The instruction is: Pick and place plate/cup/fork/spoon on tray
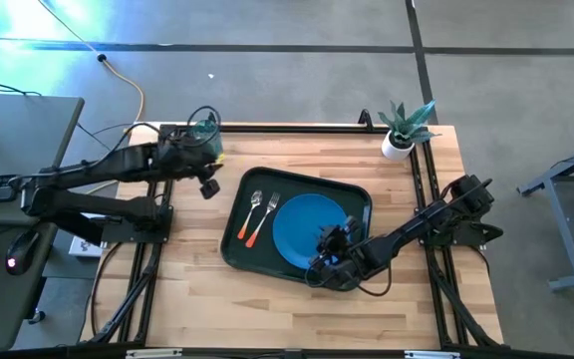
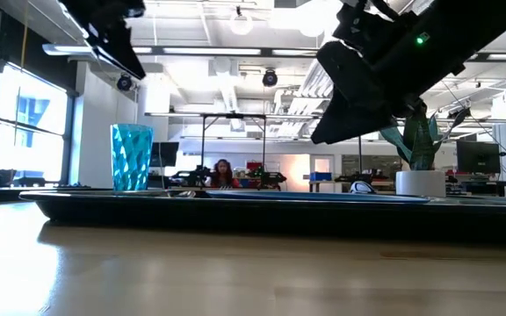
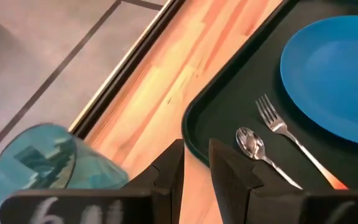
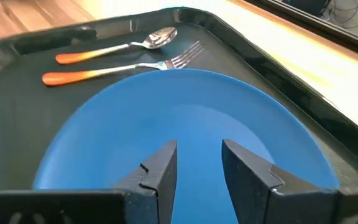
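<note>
High view showed plate (image 1: 307,229), fork (image 1: 264,219) and spoon (image 1: 251,213) on the tray (image 1: 235,249); cup (image 1: 204,128) waited off-tray on the tabletop (image 1: 267,299), both claws narrowly parted and empty.

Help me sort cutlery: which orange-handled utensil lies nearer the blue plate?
The fork, the one with tines; the spoon lies on its far side from the plate.
</note>
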Controlling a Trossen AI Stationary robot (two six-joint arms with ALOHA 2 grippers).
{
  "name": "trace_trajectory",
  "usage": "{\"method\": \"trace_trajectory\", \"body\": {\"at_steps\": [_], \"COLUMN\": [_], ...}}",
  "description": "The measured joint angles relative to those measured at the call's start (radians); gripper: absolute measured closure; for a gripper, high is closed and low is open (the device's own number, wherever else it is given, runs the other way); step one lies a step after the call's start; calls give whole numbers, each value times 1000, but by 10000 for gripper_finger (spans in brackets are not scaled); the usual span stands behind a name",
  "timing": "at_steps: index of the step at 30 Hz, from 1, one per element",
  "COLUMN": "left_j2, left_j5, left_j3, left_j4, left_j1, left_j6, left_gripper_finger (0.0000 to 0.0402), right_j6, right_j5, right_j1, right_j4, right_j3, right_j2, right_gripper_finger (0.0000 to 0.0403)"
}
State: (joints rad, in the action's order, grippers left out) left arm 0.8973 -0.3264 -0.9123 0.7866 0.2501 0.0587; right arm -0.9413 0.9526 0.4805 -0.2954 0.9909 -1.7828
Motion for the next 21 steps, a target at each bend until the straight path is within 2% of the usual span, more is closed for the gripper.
{"method": "trace_trajectory", "body": {"at_steps": [6,10,14,16,21], "left_j2": [-35,2,61,83,92], "left_j5": [-18,-64,-32,-38,-149], "left_j3": [0,0,4,37,166], "left_j4": [-1,-60,-86,-130,-281], "left_j1": [0,0,-17,-46,-98], "left_j6": [42,43,43,44,48], "left_gripper_finger": [334,334,334,334,334], "right_j6": [11,60,56,56,56], "right_j5": [-35,-49,-51,-70,-101], "right_j1": [-21,-31,-42,-45,-49], "right_j4": [123,138,132,132,136], "right_j3": [0,0,0,0,0], "right_j2": [-1,-2,-2,-3,-3], "right_gripper_finger": [284,284,284,284,284]}}
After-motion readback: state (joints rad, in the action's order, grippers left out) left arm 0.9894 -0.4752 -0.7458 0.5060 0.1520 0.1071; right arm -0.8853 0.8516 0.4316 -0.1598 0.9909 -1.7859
